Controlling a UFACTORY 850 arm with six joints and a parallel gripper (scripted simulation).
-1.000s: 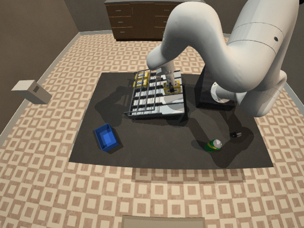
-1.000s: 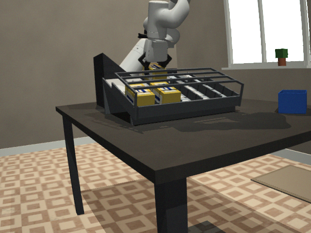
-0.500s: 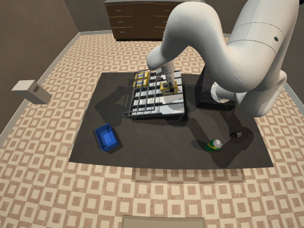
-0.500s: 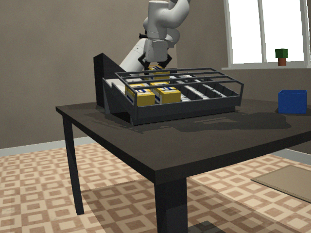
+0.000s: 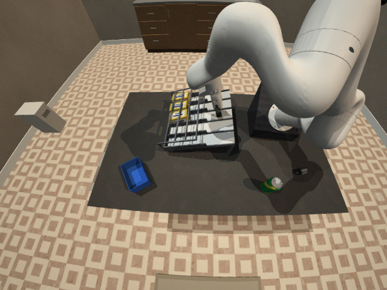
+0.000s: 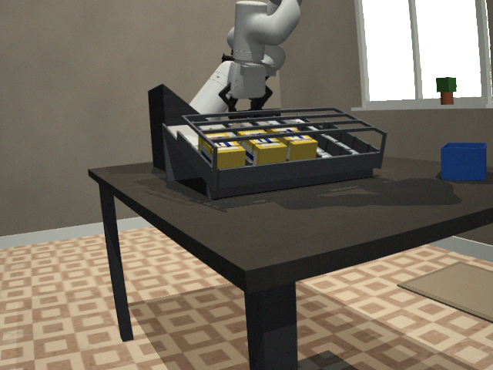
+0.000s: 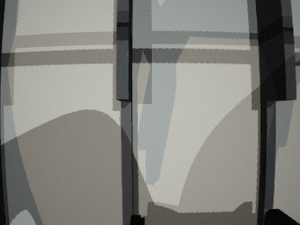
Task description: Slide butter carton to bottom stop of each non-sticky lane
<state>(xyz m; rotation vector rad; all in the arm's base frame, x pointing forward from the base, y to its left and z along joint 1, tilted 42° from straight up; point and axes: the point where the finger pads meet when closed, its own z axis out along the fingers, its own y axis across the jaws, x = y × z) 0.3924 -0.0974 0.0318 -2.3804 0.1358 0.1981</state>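
Observation:
The grey sloped shelf (image 5: 199, 119) stands on the dark table and also shows in the exterior view (image 6: 278, 147). Three yellow butter cartons rest side by side against its bottom stop rail (image 5: 180, 95) (image 5: 179, 105) (image 5: 178, 115). In the exterior view they fill three neighbouring lanes at the left (image 6: 227, 154) (image 6: 267, 149) (image 6: 301, 146). The other two lanes hold no carton. My gripper (image 5: 218, 113) (image 6: 246, 106) is open and empty above the shelf's upper part. The wrist view shows only bare lane floor (image 7: 197, 117) and dividers (image 7: 124, 94).
A blue bin (image 5: 135, 174) sits at the table's front left. A green can (image 5: 271, 184) and a small dark object (image 5: 299, 170) lie at the front right. The arm's black base block (image 5: 271, 115) stands right of the shelf.

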